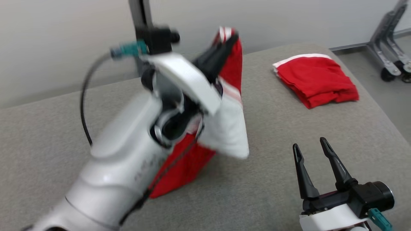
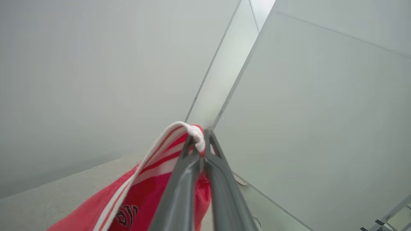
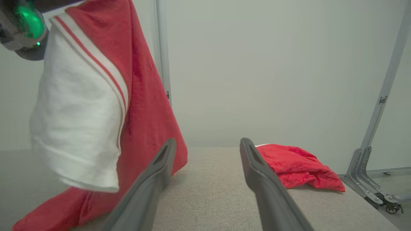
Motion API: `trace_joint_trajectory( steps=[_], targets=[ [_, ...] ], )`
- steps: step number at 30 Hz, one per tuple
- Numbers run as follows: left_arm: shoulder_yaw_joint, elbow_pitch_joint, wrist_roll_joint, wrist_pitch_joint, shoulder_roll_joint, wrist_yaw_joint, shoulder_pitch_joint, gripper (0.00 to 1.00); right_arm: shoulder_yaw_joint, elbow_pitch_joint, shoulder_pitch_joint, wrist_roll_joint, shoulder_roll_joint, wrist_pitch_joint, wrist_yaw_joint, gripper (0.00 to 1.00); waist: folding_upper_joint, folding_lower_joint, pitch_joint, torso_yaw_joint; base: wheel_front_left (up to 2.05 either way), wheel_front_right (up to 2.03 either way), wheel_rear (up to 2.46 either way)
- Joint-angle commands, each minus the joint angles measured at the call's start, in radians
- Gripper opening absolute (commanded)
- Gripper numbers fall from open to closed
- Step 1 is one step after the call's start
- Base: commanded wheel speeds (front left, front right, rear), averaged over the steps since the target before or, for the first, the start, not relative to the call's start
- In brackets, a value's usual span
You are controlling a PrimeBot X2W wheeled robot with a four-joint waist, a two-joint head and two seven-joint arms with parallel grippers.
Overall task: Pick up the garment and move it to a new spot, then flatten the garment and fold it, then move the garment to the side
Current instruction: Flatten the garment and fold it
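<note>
Half the red-and-white cloth garment (image 1: 232, 64) hides behind a blurred arm (image 1: 128, 160). It hangs vertically from the clamped left gripper (image 2: 203, 138); right gripper (image 1: 309, 145) gapes.

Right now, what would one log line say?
left end effector: shut on garment | garment: lifted, hanging | right end effector: open, empty

I can read nothing: the lettering (image 1: 145, 173) on my left forearm (image 1: 118, 166), lower left, is blurred; the garment (image 2: 151, 189) bears only a dark emblem (image 2: 126, 214).
</note>
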Motion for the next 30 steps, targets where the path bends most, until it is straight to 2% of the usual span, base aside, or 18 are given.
trace_joint_trajectory(
  steps=[1,7,11,14,18,24,27,30],
  targets=[
    [0.012,-0.007,-0.005,0.01,0.003,0.008,-0.042,0.0,-0.003,0.003,-0.005,0.008,-0.003,0.0,-0.002,1.0,0.0,0.0,-0.009,-0.038,0.0,0.0,0.0],
    [0.108,0.006,-0.079,0.018,0.002,0.082,-0.3,0.0,-0.022,0.003,0.013,0.032,-0.003,0.0,-0.002,1.0,0.0,0.0,-0.034,-0.094,0.0,0.0,0.0],
    [0.166,0.043,-0.106,-0.031,0.003,0.12,-0.41,0.0,-0.047,0.005,0.035,0.024,-0.003,0.0,-0.002,1.0,0.0,0.0,-0.06,-0.083,0.0,0.0,0.0],
    [0.193,0.072,-0.114,-0.041,0.014,0.141,-0.403,0.0,-0.076,0.0,0.046,0.019,-0.002,0.0,-0.002,1.0,0.0,0.0,-0.076,-0.055,0.0,0.0,0.0],
    [0.191,0.07,-0.132,-0.016,0.062,0.179,-0.25,0.0,-0.105,-0.014,0.056,0.011,-0.003,0.0,-0.002,1.0,0.0,0.0,-0.081,-0.015,0.0,0.0,0.0],
    [0.223,0.013,-0.172,-0.025,0.209,0.245,0.167,0.0,-0.129,-0.03,0.07,-0.001,-0.003,0.0,-0.002,1.0,0.0,0.0,-0.057,0.027,0.0,0.0,0.0],
    [0.251,-0.006,-0.171,-0.068,0.278,0.237,0.338,0.0,-0.133,-0.03,0.074,-0.002,-0.003,0.0,-0.002,1.0,0.0,0.0,-0.033,0.047,0.0,0.0,0.0],
    [0.277,0.0,-0.185,-0.11,0.316,0.203,0.444,0.0,-0.135,-0.028,0.073,-0.002,-0.003,0.0,-0.002,1.0,0.0,0.0,-0.008,0.072,0.0,0.0,0.0]
  ],
)
